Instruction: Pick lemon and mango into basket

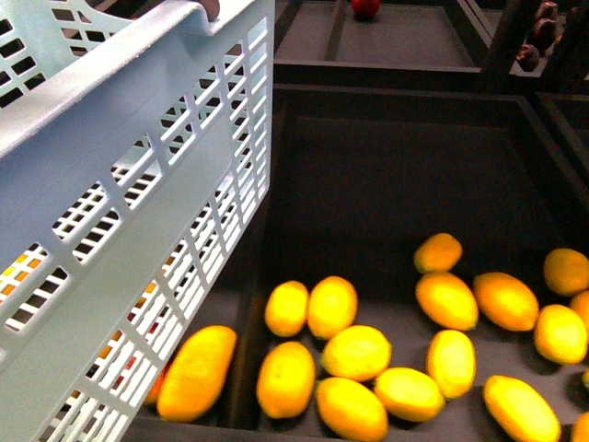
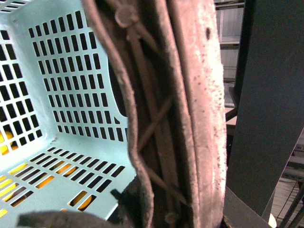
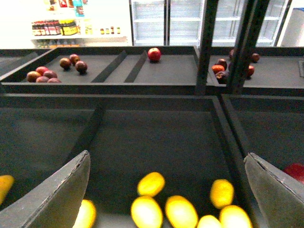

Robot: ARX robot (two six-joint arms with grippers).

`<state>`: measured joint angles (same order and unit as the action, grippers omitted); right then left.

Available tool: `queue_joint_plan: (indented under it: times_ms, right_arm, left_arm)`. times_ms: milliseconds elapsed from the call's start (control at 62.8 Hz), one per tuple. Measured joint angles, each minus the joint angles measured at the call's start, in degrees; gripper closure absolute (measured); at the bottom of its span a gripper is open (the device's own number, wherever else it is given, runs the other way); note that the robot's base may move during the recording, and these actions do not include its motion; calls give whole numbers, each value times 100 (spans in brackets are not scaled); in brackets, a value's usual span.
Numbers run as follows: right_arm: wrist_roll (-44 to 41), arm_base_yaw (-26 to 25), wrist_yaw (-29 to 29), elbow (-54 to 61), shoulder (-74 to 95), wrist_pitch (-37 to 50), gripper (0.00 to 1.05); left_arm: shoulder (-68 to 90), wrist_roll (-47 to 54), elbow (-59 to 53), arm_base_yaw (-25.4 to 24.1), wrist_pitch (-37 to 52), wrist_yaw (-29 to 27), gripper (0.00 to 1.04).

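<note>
**A:** Where does the mango lie?

**B:** The mango [image 1: 198, 373] lies at the near left, just beside the slotted wall of the basket [image 1: 138, 184]. No part of it is hidden behind that wall.

**A:** And the lemons?

**B:** The lemons [image 1: 354, 353] are spread over the near floor of the dark bin [image 1: 386, 184], to the right of the mango. Some of them touch each other.

**A:** How do the fingers of the right gripper [image 3: 166, 154] stand?

**B:** The two grey fingers [image 3: 52, 199] are spread wide and hold nothing. In the right wrist view several lemons show in the gap between them, down on the bin floor and apart from both. No lemon touches a finger.

**A:** And the left gripper?

**B:** It holds the basket's handle. The left wrist view is filled by the brown handle [image 2: 190, 95], very close, with the inside of the basket behind it.

**A:** What is farther away?

**B:** The basket stands tilted at the left. Beyond the bin, one red fruit [image 1: 365, 7] lies in a far tray, and some dark fruits [image 1: 538, 37] are at the far right.
</note>
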<state>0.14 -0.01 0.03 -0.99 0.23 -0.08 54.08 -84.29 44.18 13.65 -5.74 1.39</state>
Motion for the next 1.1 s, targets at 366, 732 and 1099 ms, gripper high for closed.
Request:
queue_joint_plan:
  times_ms: [366,732,1099]
  right_arm:
    - [0,0,-39,0,0,0,9]
    - [0,0,-20,0,2,0,9]
    - [0,0,-4,0,2,0,9]
  left_arm:
    - [581,1749,599,-26,-1180,234,91]
    - [3401,3550,2238,916,-133,780,91]
    - [3967,2977,2778,1998,118,1458,92]
